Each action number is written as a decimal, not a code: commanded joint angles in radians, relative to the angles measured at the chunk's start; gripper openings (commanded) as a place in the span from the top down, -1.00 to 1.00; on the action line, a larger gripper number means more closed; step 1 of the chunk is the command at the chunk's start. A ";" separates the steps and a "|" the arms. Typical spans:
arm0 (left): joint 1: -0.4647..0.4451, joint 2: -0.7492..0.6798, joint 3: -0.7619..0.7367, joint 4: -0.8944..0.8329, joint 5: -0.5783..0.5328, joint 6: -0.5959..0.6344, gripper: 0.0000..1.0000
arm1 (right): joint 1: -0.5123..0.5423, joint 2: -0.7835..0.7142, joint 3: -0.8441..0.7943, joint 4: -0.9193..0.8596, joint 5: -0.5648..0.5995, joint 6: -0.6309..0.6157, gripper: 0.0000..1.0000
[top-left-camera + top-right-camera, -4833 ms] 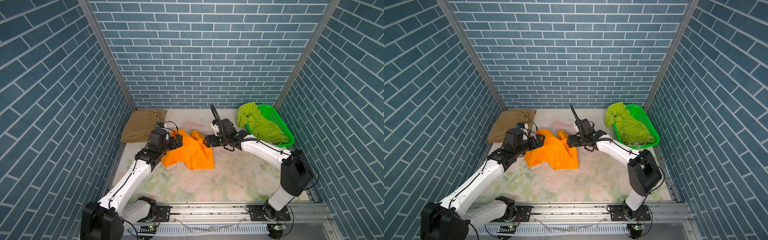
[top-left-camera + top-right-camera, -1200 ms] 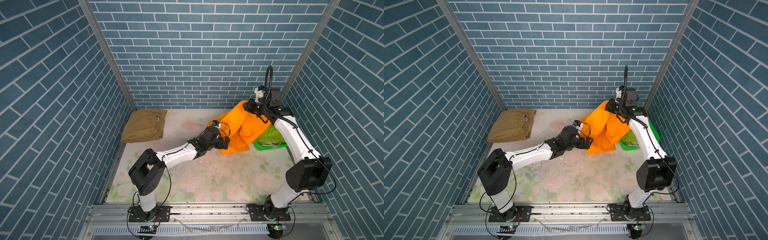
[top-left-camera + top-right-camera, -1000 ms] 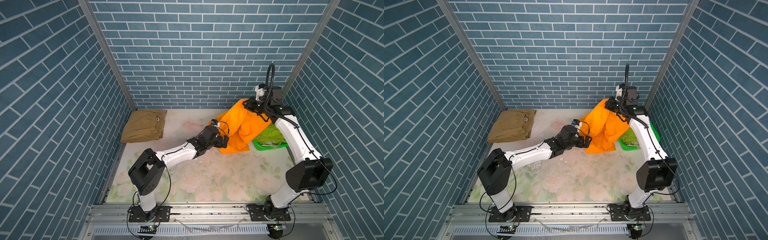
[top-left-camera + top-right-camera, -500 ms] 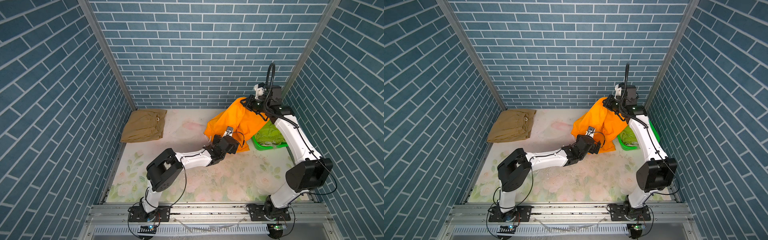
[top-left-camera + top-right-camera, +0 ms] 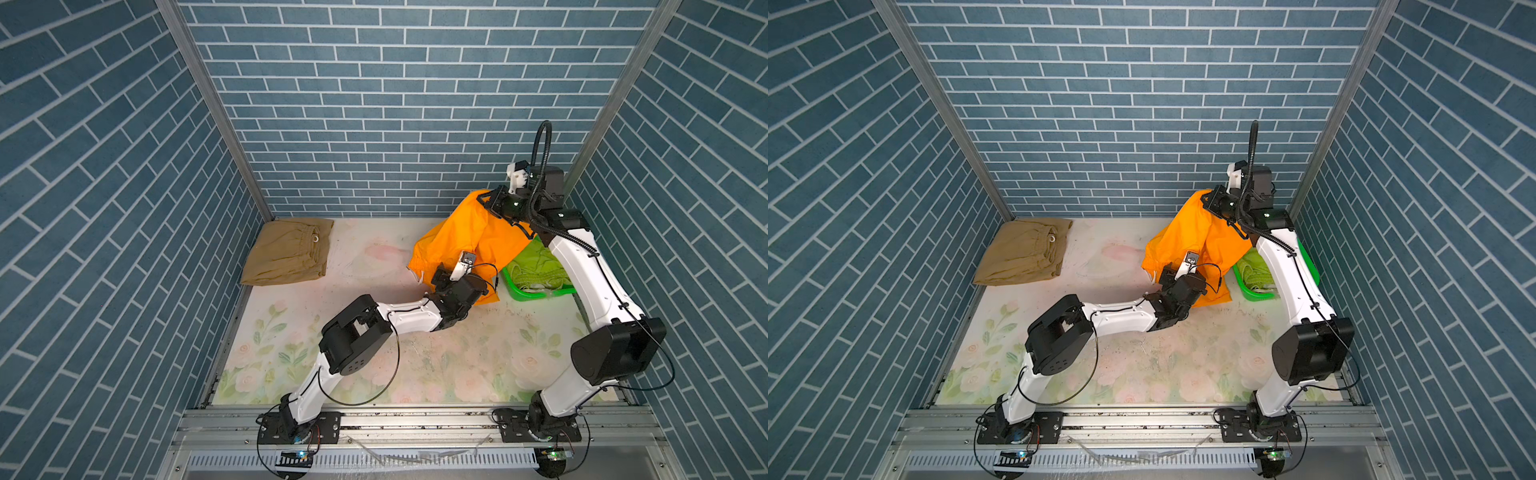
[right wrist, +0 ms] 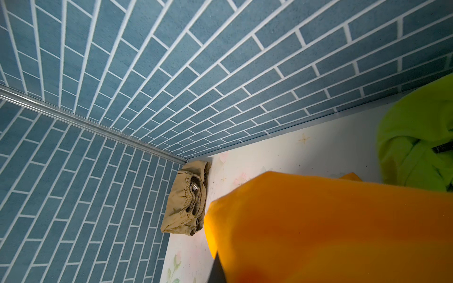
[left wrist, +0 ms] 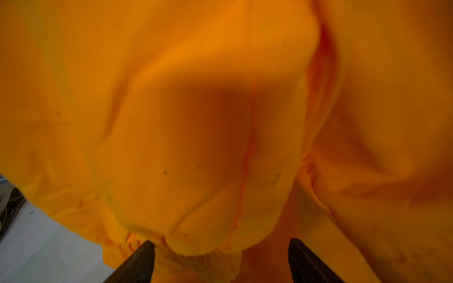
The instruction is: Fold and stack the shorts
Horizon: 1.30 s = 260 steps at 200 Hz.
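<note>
The orange shorts (image 5: 469, 237) (image 5: 1196, 237) hang in the air at the back right, with my right gripper (image 5: 488, 203) (image 5: 1208, 201) shut on their top edge. Their lower edge trails onto the table. My left gripper (image 5: 436, 277) (image 5: 1165, 276) reaches across to that lower edge. In the left wrist view it (image 7: 220, 245) is open, and a gathered fold of orange cloth (image 7: 196, 147) sits between its dark fingertips (image 7: 144, 257). The tan shorts (image 5: 289, 251) (image 6: 188, 198) lie folded in the back left corner. The lime green shorts (image 5: 540, 266) (image 6: 416, 142) lie crumpled in the basket.
A green plastic basket (image 5: 523, 293) (image 5: 1258, 297) stands at the right, partly behind the hanging orange cloth and my right arm. Blue brick walls close in the back and both sides. The floral table surface (image 5: 436, 361) runs to a metal rail in front.
My left gripper has moved from the shorts' left side down to their lower edge, and its jaws have narrowed. My right gripper has closed on the shorts and lifted them high.
</note>
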 commanded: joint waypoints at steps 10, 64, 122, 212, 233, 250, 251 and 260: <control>0.064 0.003 -0.004 -0.043 0.046 -0.056 0.45 | 0.003 -0.024 0.032 0.026 -0.018 0.025 1.00; 0.199 -0.241 -0.245 0.013 0.244 -0.058 1.00 | 0.003 -0.035 0.009 -0.018 -0.017 -0.025 1.00; 0.504 -0.537 -0.249 -0.348 0.543 -0.096 1.00 | 0.077 -0.077 -0.188 -0.029 0.042 -0.120 1.00; 0.793 -0.832 -0.570 -0.389 0.570 -0.191 1.00 | 0.214 -0.270 -0.681 0.046 0.090 -0.142 -0.48; 0.795 -0.845 -0.601 -0.370 0.588 -0.210 1.00 | 0.186 -0.295 -0.758 0.091 0.112 -0.120 -0.88; 0.794 -0.842 -0.606 -0.361 0.609 -0.222 1.00 | 0.151 -0.283 -0.824 0.169 0.068 -0.079 -0.97; 0.794 -0.841 -0.606 -0.360 0.609 -0.223 1.00 | 0.149 -0.280 -0.827 0.174 0.066 -0.077 -0.97; 0.795 -0.837 -0.604 -0.363 0.619 -0.225 1.00 | 0.142 -0.258 -0.849 0.209 0.057 -0.067 -0.97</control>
